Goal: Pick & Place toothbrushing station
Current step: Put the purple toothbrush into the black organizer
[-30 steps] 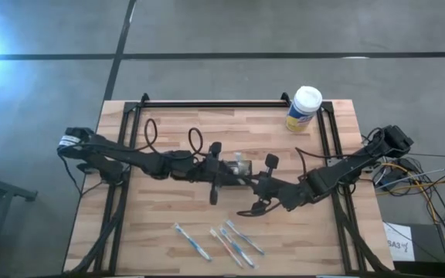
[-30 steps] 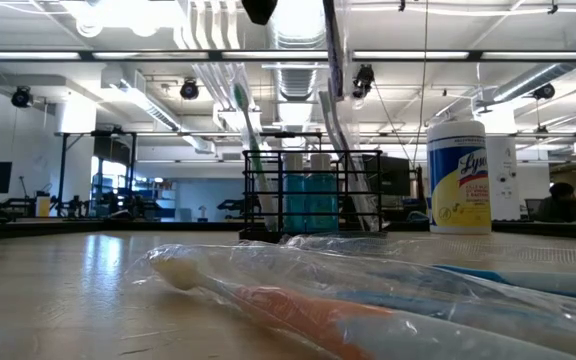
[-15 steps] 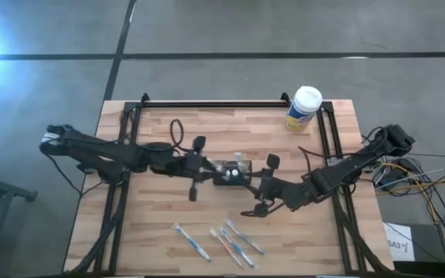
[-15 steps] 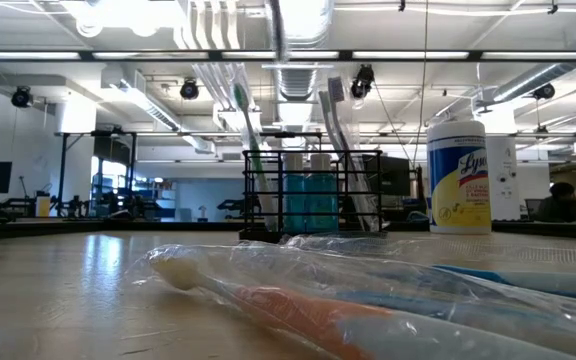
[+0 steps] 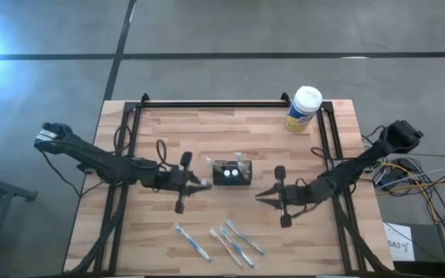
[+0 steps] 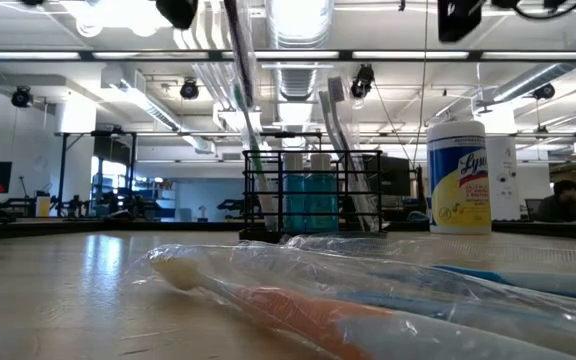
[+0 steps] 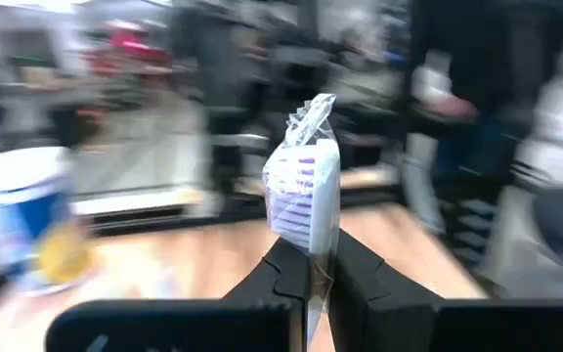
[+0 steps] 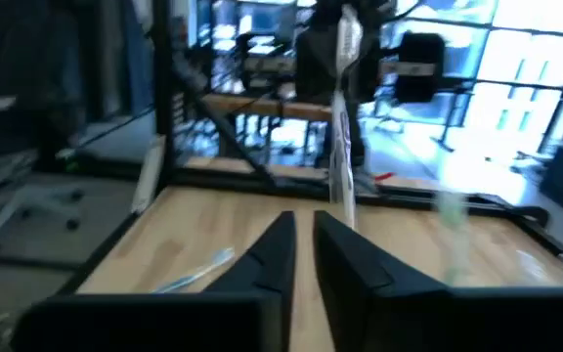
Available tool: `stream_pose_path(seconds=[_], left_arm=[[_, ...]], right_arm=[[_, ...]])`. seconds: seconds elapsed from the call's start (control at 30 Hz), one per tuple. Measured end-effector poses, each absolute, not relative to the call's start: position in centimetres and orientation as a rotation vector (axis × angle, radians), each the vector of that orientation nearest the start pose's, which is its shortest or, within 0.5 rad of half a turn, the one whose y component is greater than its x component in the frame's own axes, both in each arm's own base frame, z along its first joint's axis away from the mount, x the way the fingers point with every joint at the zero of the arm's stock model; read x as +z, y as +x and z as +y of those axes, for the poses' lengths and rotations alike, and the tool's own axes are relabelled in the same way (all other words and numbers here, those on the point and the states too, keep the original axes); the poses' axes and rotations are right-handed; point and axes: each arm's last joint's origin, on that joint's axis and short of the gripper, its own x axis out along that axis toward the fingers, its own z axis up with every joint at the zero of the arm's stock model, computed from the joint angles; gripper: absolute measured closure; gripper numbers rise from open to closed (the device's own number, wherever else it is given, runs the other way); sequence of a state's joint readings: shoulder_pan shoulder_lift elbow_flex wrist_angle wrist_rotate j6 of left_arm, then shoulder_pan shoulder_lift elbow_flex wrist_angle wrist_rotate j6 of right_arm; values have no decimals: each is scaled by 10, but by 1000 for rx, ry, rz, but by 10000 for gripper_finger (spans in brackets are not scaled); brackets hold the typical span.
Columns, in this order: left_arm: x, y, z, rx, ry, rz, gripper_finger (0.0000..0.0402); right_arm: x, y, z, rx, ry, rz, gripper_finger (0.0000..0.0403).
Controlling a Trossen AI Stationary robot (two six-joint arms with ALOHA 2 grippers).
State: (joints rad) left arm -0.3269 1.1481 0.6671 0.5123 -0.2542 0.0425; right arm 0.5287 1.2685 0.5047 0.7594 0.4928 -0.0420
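**Caddy at table centre, left claw carrying a wrapped brush**

We find the toothbrushing station (image 5: 231, 173) standing upright at the middle of the table (image 5: 230, 127), both arms clear of it. In the low view it shows as a black wire caddy (image 6: 313, 193) with two blue-bodied items inside and brushes standing up out of it.

The left gripper (image 5: 197, 183) lies just beside the caddy, which sits at about 2 o'clock from it in the high view. Its wrist view shows the fingers pressed onto a plastic-wrapped toothbrush (image 7: 306, 196), bristle end standing up beyond the fingertips. The right gripper (image 5: 263, 194) lies a little farther off, the caddy at about 10 o'clock from it. Its fingers (image 8: 280, 249) stand nearly together with a slim gap, and we see nothing between them.

We judge the left arm the nearer, and that the coming move turns on bringing the held brush, long axis upright, over the caddy's open top.

The high view shows the loose wrapped toothbrushes (image 5: 216, 242) at 6 o'clock of the caddy and the white-capped canister (image 5: 304, 109) at 1 o'clock. The low view alone confirms brushes already standing in the caddy. Only the left wrist view shows the grip.
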Motion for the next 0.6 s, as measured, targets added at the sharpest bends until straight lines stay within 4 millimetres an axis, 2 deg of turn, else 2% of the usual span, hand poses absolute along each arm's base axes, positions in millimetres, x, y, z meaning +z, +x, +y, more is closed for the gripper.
stream_pose_path(seconds=[0.13, 0.33, 0.6], left_arm=[[276, 237, -61, 119, 13, -78, 385], [278, 242, -49, 165, -4, -60, 385], [270, 251, -48, 172, -32, -26, 385]], right_arm=[[205, 217, 103, 30, -29, 3, 392], [183, 203, 93, 25, -34, 22, 394], [175, 195, 89, 21, -7, 6, 394]])
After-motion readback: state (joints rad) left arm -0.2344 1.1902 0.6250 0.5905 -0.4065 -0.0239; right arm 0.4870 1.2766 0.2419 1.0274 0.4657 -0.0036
